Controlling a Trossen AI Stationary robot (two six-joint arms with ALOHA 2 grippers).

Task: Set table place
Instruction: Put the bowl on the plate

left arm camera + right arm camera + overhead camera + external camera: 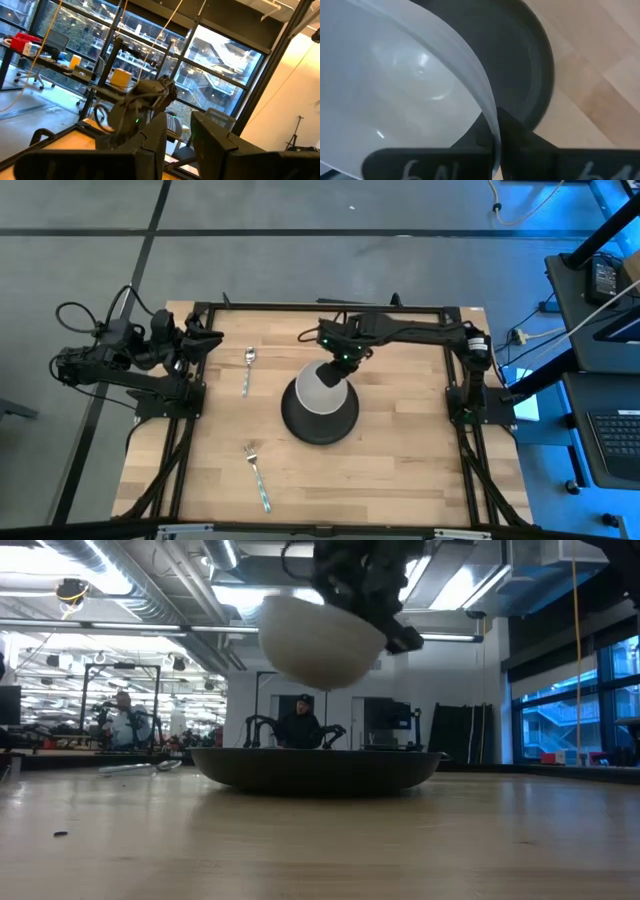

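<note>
My right gripper is shut on the white bowl, which hangs in the air over the matte black round plate near the middle of the table. The low view shows the bowl clear above the plate. The spoon lies flat on the wood left of the plate, toward the far side. The fork lies flat near the front edge. My left gripper is open and empty, held high at the far left, away from all of these. My right gripper pinches the bowl's rim on its far-right side, one finger inside the bowl and the other outside against the wall. The fingers slant down from the table's far side. The bowl is lifted clear of the plate, opening up and slightly tilted.
The table's black frame runs along the far edge, with the two arm bases at the left and right sides. Bare wood lies right of and in front of the plate. People and equipment show in the room beyond the table.
</note>
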